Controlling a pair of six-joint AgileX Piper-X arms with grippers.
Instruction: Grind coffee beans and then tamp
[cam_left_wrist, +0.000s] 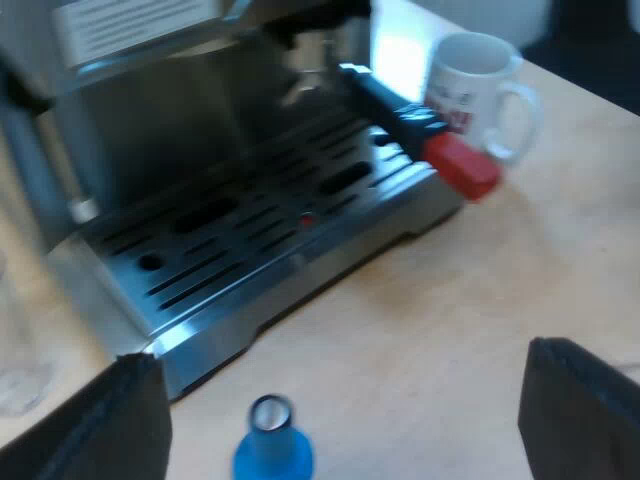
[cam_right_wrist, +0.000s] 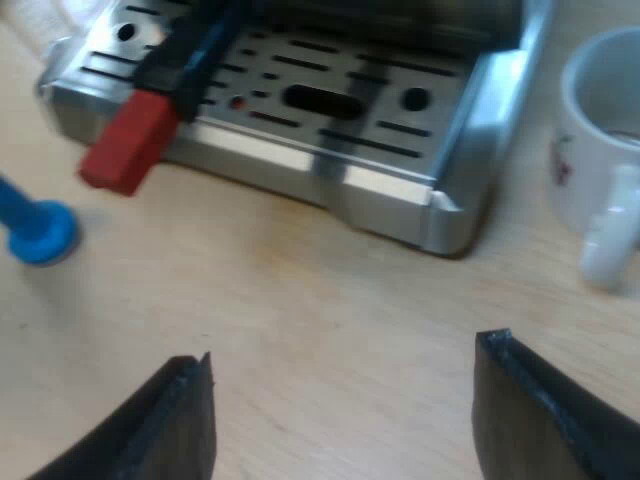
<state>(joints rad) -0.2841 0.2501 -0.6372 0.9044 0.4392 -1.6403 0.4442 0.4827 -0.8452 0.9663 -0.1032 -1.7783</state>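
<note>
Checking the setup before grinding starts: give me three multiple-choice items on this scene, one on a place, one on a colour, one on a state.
1. Where is the holder? A. lying on the table; B. locked into the machine's front; C. on top of the machine.
2. What colour is the tamper? A. black; B. blue; C. green.
3. How is the left gripper? A. open and empty; B. shut on the tamper; C. shut on the holder.
Answers: 1 B, its red end juts from the machine's front; 2 B, the tamper on the table is blue; 3 A, its fingers stand wide apart, gripping nothing.
</note>
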